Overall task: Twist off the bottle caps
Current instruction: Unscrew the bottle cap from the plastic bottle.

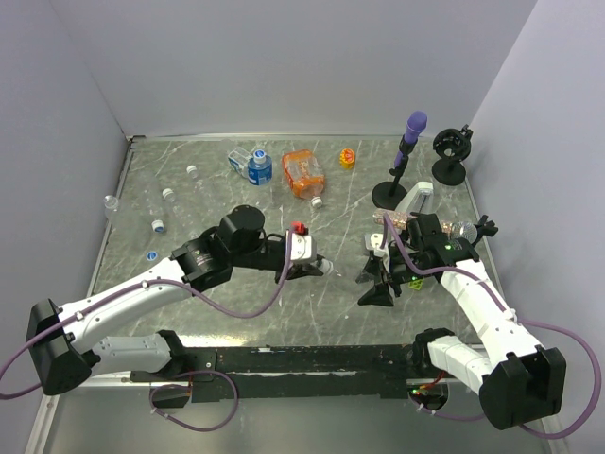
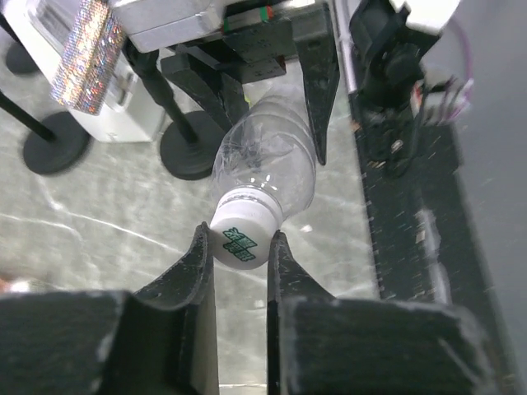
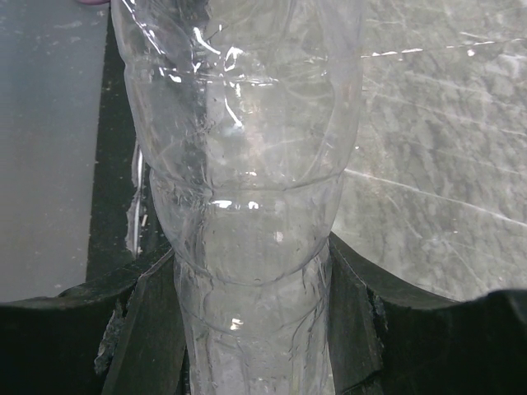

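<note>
At the near edge, both arm bases are bolted along a black rail [image 1: 312, 359] on the tabletop [image 1: 312, 326], a grey-green stone-patterned surface streaked with pale veins.

Just beyond, toward the middle, the left arm [image 1: 142, 284] reaches rightward. Its jaws are pressed in on a white bottle cap [image 2: 241, 236] with a green mark on top, one finger against each side. The cap is on a clear bottle [image 2: 268, 160] lying roughly level above the tabletop. The right arm [image 1: 482, 303] comes in from the other side, its jaws clamped around the crinkled bottle body, as the right wrist view shows close up.

Farther back on the left lie several clear bottles [image 1: 165, 203] with small white and blue caps. A blue-labelled bottle [image 1: 259, 168] and an orange container [image 1: 302, 173] lie near the middle. At the far right stands a purple-topped black stand [image 1: 406, 156].

Plain pale grey-lilac walls [image 1: 302, 66] close the tabletop in on three sides.
</note>
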Available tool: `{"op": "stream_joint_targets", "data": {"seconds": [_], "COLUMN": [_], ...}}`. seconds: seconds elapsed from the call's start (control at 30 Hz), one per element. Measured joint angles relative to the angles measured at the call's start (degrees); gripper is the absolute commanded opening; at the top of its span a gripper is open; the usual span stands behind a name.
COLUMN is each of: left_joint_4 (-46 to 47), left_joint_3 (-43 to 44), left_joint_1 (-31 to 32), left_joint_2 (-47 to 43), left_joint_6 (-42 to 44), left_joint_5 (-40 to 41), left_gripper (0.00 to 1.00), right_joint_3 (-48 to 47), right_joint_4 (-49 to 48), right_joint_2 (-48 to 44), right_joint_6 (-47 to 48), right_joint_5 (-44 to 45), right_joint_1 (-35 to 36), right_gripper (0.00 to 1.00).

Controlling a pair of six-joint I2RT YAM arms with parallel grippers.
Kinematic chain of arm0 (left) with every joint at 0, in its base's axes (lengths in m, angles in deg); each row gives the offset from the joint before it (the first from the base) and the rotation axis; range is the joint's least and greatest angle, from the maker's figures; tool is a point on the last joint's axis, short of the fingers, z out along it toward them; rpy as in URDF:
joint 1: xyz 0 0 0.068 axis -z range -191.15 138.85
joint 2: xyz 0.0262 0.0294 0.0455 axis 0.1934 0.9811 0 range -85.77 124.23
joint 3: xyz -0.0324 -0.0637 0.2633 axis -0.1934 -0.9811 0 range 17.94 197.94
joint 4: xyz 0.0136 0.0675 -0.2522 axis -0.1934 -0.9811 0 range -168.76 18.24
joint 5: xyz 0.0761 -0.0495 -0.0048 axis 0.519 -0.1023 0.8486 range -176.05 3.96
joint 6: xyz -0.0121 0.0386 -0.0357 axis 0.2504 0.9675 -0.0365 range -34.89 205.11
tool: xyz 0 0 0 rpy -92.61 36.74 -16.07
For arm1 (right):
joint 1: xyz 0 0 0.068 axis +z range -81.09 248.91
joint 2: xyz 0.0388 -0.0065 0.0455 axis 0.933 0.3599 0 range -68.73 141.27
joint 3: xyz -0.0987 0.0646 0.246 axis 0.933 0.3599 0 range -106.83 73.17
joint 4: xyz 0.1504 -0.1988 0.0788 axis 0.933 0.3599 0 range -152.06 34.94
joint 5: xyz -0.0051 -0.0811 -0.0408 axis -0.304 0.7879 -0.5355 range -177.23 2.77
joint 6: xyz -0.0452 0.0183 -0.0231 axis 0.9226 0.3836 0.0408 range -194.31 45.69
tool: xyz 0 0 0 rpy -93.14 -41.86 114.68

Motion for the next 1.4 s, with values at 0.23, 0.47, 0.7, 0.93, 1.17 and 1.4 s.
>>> {"op": "stream_joint_targets", "data": {"seconds": [0.23, 0.47, 0.7, 0.93, 1.17, 1.4], "left_joint_4": [1.51, -1.97, -5.73, -7.67, 0.46, 8.68], "left_joint_3": [0.0, 1.03, 2.49, 3.87, -6.45, -13.22], "left_joint_1": [-0.13, 0.37, 0.85, 1.73, 1.73, 1.77], "left_joint_2": [-0.2, 0.39, 1.31, -2.54, -22.82, -24.3], "left_joint_6": [-25.2, -52.39, -68.3, -62.9, -37.31, -12.59], "left_joint_5": [4.68, 12.31, 15.06, 16.35, 15.96, 10.58], "left_gripper": [0.01, 0.17, 0.73, 0.98, 0.97, 0.99], "right_joint_3": [0.0, 0.0, -0.02, -0.02, -0.02, -0.02], "right_joint_4": [0.83, 0.94, 0.26, -0.37, -0.37, -0.39], "right_joint_2": [0.0, 0.0, 0.02, 0.02, 0.02, 0.02], "right_joint_6": [-0.55, -0.66, -0.31, -0.15, 0.09, 0.09], "right_joint_5": [-0.87, 0.15, 0.63, 0.42, 0.35, 0.35], "right_joint_1": [0.0, 0.0, 0.07, 0.13, 0.13, 0.13], "right_gripper": [0.13, 0.13, 0.13, 0.13, 0.13, 0.13]}}
